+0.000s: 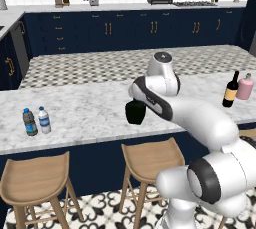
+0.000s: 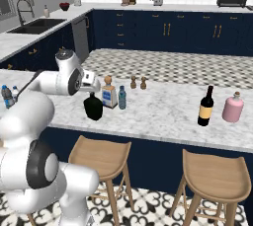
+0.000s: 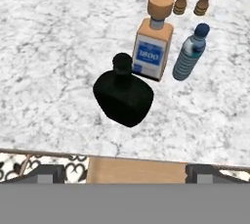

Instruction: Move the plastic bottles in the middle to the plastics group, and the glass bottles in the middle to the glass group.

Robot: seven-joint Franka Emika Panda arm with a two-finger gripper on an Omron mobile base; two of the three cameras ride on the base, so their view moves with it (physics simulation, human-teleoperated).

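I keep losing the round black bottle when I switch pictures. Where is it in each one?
Left base view: the black flask stands mid-picture, partly behind the white arm.
Right base view: left of centre, near the counter's front edge.
Hand view: in the middle.
Shared landmark: the square cork-stoppered bottle close beside it, seen in the right base and hand views.

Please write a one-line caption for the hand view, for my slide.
Open gripper above the counter edge, facing the black flask, cork-stoppered square bottle and small water bottle.

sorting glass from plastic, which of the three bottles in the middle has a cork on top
The square clear bottle with the orange and blue label. The black flask has a dark top, the small water bottle a blue cap.
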